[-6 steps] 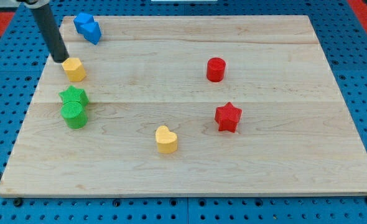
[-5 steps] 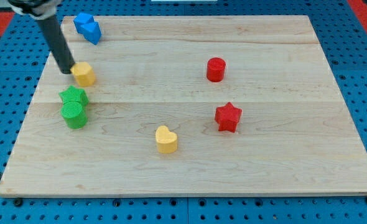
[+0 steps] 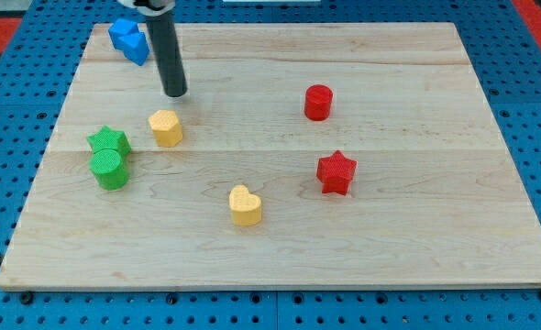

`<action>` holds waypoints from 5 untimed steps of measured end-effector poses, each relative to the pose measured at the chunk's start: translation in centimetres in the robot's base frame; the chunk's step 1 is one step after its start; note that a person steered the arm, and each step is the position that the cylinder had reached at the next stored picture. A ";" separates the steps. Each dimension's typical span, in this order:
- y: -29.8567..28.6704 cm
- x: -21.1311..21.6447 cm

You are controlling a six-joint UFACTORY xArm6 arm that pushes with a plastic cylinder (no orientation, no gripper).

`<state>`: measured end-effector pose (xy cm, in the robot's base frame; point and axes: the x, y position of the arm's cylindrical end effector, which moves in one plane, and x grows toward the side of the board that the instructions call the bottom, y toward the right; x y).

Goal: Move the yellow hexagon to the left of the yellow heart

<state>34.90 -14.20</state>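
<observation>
Toward the board's upper left, my tip (image 3: 175, 93) stands just beyond the yellow hexagon (image 3: 165, 128), a small gap between them. The rod has no fingers to open or close. The yellow heart (image 3: 245, 205) lies lower right of the hexagon.

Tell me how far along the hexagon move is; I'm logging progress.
Partly done: the yellow hexagon sits right of the green blocks, up and left of the yellow heart, with a wide gap between them. In hand: my tip is just beyond the hexagon, not touching. Left: pushing it down beside the heart's left.
</observation>
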 end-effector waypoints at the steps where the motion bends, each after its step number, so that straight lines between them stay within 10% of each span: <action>1: -0.4 4.8; 5: 3.4 12.4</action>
